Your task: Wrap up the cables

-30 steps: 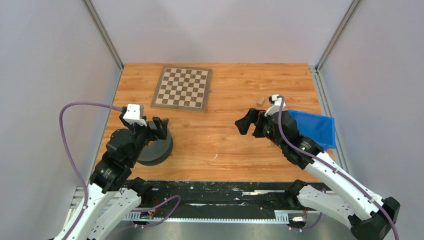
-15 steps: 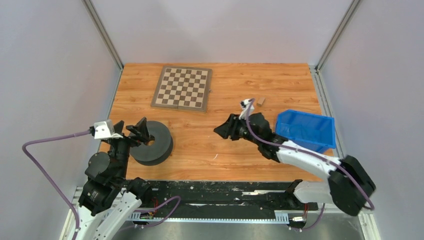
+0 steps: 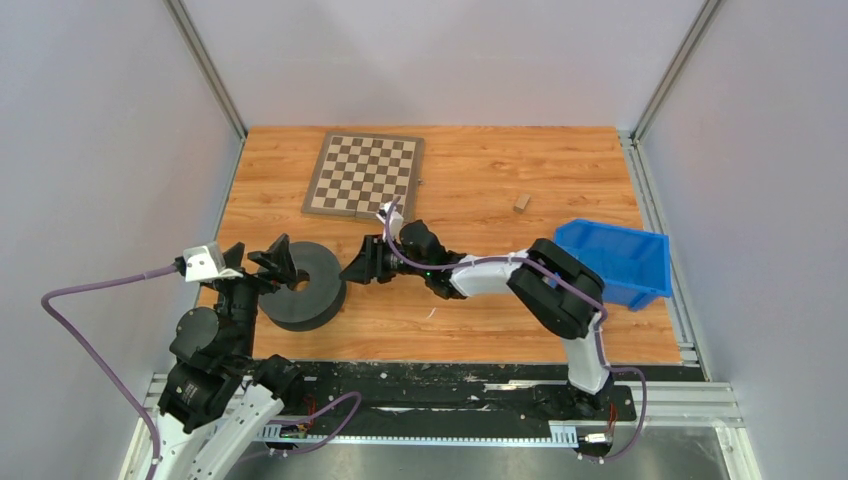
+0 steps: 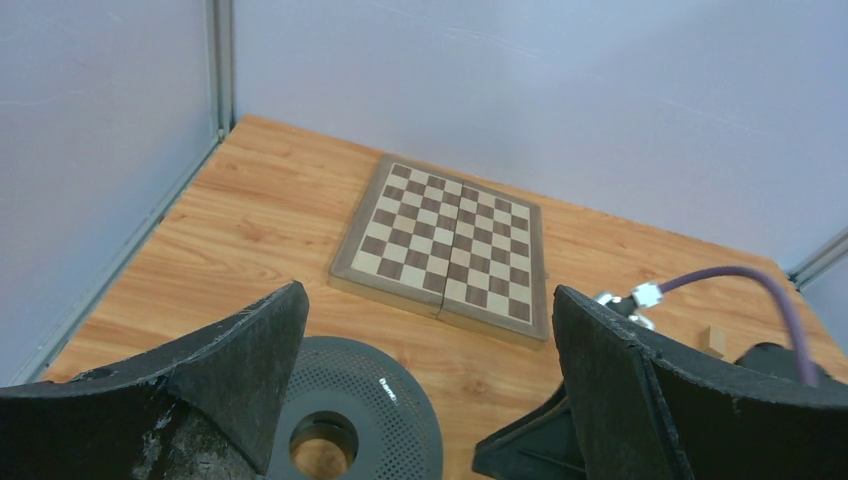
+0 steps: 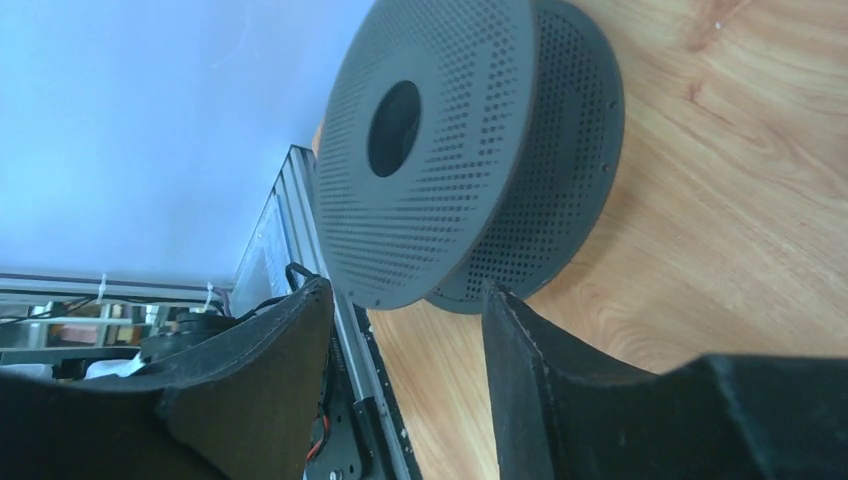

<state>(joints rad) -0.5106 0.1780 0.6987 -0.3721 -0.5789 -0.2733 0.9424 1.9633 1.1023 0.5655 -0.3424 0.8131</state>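
Observation:
A dark grey perforated spool point(image 3: 305, 286) lies flat at the table's near left; it also shows in the left wrist view point(image 4: 372, 402) and the right wrist view point(image 5: 450, 150). My left gripper point(image 3: 276, 264) is open and empty, high above the spool's left part, with its fingers point(image 4: 230, 370) wide apart. My right gripper point(image 3: 358, 268) is open and empty, low over the table at the spool's right edge, with its fingers point(image 5: 545, 370) pointing at the rim. I cannot make out the thin pale grey cables in any view.
An unfolded chessboard point(image 3: 365, 176) lies at the back left. A blue bin point(image 3: 612, 262) stands at the right edge. A small wooden block point(image 3: 521, 202) lies behind it. The right arm stretches low across the table's middle.
My right gripper has swept left from beside the blue bin to the spool's right edge. My left arm drew back to the left, and its gripper now hovers over the spool.

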